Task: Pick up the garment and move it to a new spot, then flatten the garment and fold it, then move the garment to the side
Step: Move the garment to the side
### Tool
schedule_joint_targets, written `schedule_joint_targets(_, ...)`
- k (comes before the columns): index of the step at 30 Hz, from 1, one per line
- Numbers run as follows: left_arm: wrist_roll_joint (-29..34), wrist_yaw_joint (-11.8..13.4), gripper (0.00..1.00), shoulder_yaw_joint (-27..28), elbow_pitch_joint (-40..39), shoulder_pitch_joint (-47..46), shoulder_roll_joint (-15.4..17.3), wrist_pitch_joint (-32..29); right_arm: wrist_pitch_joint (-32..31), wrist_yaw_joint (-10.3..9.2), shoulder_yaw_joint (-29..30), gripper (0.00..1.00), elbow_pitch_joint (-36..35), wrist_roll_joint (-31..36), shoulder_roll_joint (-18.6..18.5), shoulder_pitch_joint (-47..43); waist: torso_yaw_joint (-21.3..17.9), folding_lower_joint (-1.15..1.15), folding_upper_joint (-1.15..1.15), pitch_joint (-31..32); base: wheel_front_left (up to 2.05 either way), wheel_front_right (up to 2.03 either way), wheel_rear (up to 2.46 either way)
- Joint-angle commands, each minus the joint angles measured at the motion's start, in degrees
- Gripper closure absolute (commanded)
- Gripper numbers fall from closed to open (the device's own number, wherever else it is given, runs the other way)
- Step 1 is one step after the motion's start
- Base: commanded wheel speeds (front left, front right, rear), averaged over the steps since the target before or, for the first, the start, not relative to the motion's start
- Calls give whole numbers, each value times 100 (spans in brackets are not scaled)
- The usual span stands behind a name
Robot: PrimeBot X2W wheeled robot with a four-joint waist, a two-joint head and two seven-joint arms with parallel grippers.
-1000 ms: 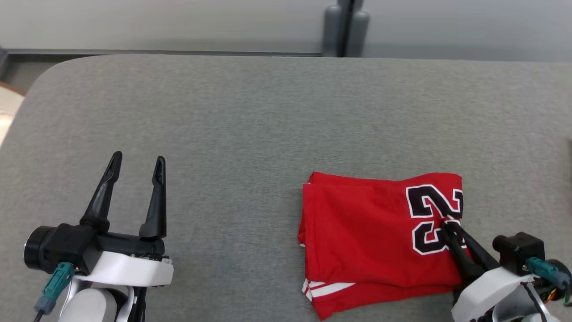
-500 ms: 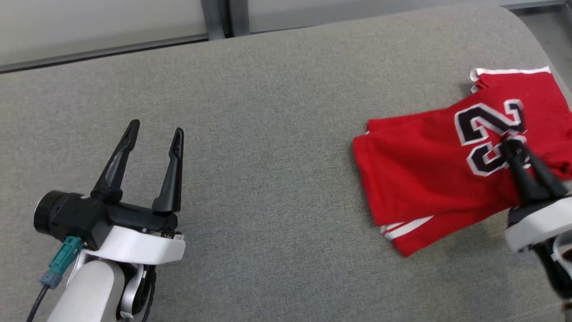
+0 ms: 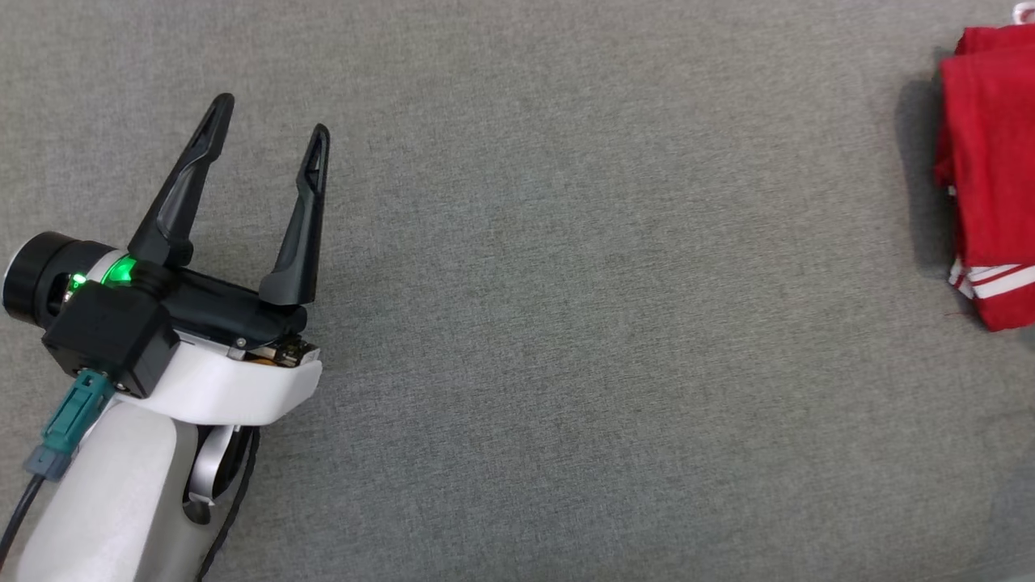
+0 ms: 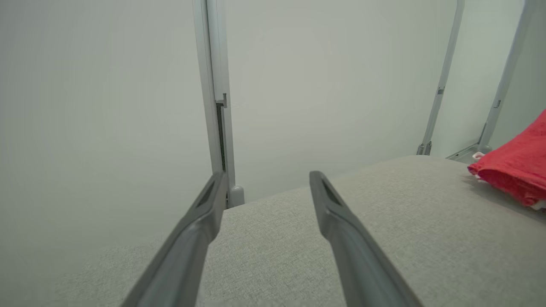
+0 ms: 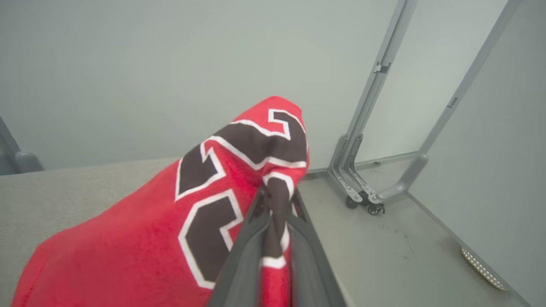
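Grey fabric tabletop: view swung; garment point(image 5: 128, 238) seemingly lifted, right tool point(image 5: 277, 200) clamped on it; left tool point(image 3: 271, 117) apart.

Bright, even light; soft shadow left of garment point(image 3: 982, 162); wrist views blurry nr bottom edge.

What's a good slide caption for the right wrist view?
Right gripper shut on a fold of the red jersey with black, white-outlined numerals, grey fabric tabletop at left.
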State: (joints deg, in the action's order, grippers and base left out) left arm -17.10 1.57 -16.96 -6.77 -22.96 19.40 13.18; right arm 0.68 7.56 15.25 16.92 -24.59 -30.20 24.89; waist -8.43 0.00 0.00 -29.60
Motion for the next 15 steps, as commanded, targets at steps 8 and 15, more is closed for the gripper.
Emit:
schedule_joint_targets(8,90,-89,0,-74,-131,-268,16,86,55,-13,710,0,1376,307,120,592,277,0,0,-501,0,0,0)
schedule_joint_targets(15,-59,-76,0,-43,67,34,-29,144,736,-14,870,0,1592,519,413,258,231,0,0,-35,0,0,0)
